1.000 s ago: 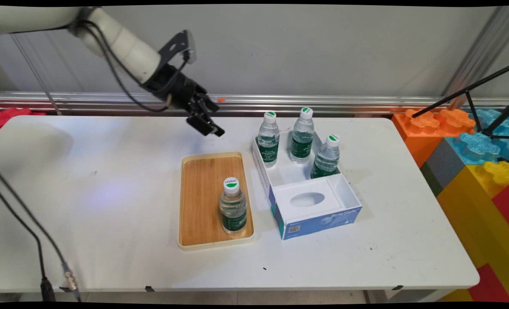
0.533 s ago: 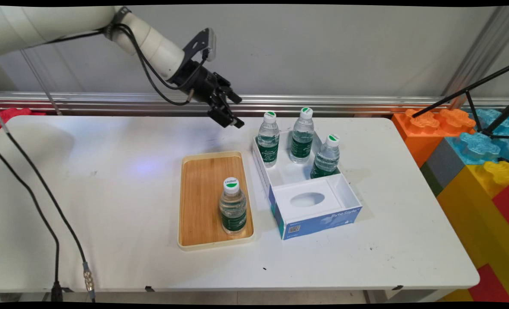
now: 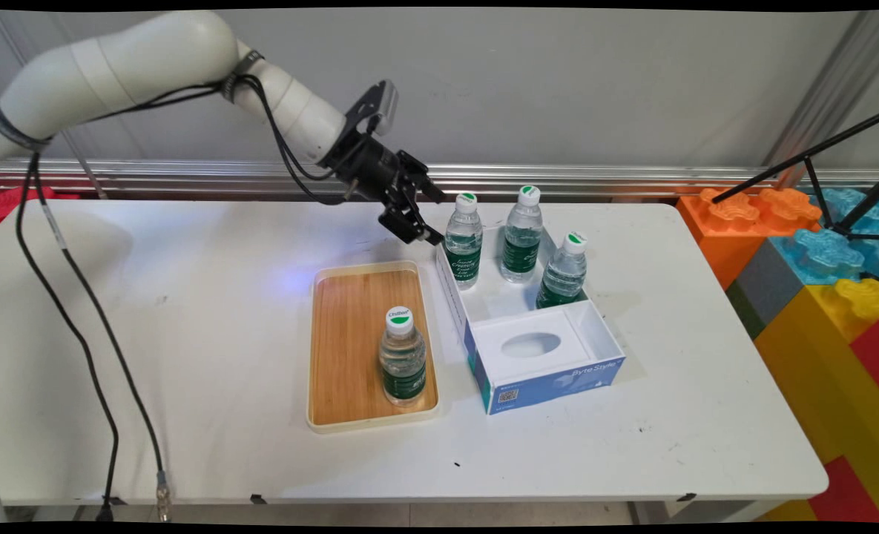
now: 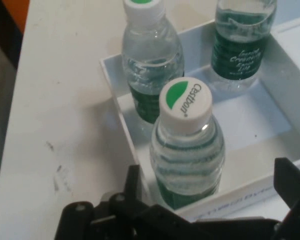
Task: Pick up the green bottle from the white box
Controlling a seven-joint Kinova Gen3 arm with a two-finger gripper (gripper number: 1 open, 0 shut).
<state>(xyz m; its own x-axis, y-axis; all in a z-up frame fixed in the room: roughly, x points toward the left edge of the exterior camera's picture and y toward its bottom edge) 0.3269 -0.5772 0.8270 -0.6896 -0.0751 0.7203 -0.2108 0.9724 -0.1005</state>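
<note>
The water bottle [image 3: 463,239] [image 4: 187,150] closest to me stands upright just ahead of my gripper [image 3: 430,219] [image 4: 210,180], in line with the gap between my fingers. It has a white cap with a green mark and a green label, and it stands in the corner of an open white box [image 3: 454,297] [image 4: 125,110] that lies nearest to me. My fingers [image 4: 132,185] are spread wide. In the hand view one rises on either side of the bottle's lower body, and nothing is held between them. In the main view my fingertips come right up to the side of the bottle. I cannot tell whether they touch it.

Further ahead of me, two more upright bottles of the same kind share that part of the box. The second bottle [image 3: 522,233] [image 4: 150,65] stands beyond the first and off to my left. The third bottle [image 3: 564,271] [image 4: 242,40] stands beyond it to my right. The three bottles stand apart from one another. On my right side, the rest of the box is covered by a white insert with an oval opening [image 3: 531,345], and its outer wall is blue.

Below my gripper and off to my right, a wooden tray [image 3: 343,334] with a pale rim lies on the white table [image 3: 187,334] [image 4: 55,100], just beside the box. A fourth bottle [image 3: 402,367] stands upright on the end of the tray farthest from me.

Past the table's far end ahead of me, large coloured foam blocks [image 3: 802,245] are stacked. The black legs of a tripod [image 3: 840,170] cross above them.
</note>
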